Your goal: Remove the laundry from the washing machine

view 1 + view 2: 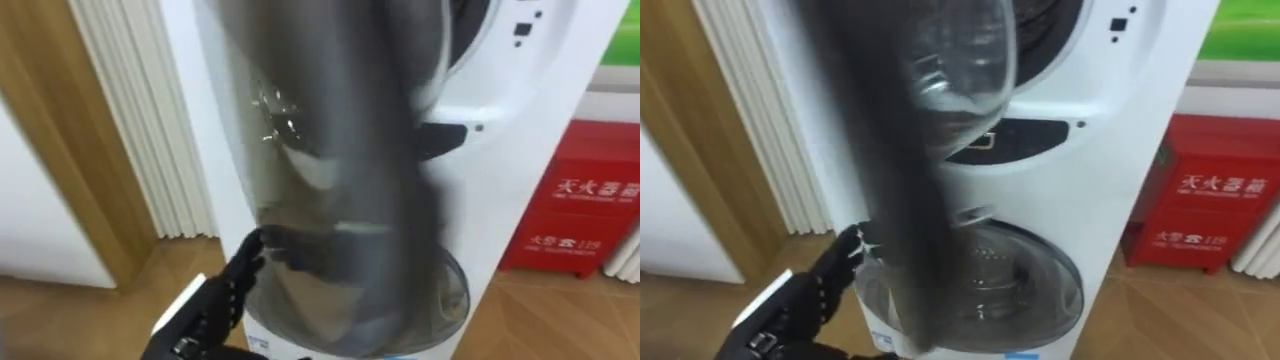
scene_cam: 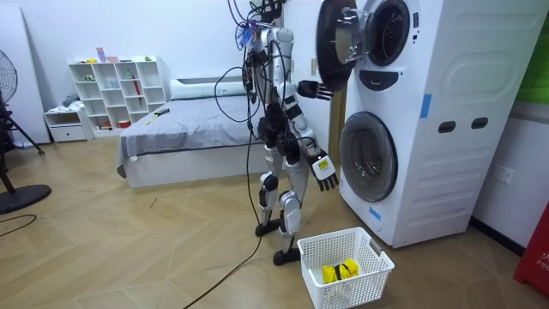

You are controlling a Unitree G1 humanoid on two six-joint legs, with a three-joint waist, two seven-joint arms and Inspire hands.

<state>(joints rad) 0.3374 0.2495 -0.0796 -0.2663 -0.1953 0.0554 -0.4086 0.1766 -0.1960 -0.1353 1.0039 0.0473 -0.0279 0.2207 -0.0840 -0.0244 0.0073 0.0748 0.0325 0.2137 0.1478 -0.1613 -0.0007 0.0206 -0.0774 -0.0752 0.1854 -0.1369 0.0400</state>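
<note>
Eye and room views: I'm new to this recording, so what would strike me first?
The upper washer's open door looms dark down the middle of the eye views. The right hand hangs open by the lower door; in the room view a white basket stands on the floor by the robot.

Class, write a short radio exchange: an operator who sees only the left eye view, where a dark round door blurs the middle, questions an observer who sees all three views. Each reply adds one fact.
Operator: I see my left hand. Where is my right hand?
Observer: Hanging low by the round door of the lower white washing machine.
Operator: Anywhere to drop clothes?
Observer: A white plastic lattice basket stands on the wooden floor beside the robot's feet.
Operator: Empty?
Observer: No, something yellow lies in it.
</note>
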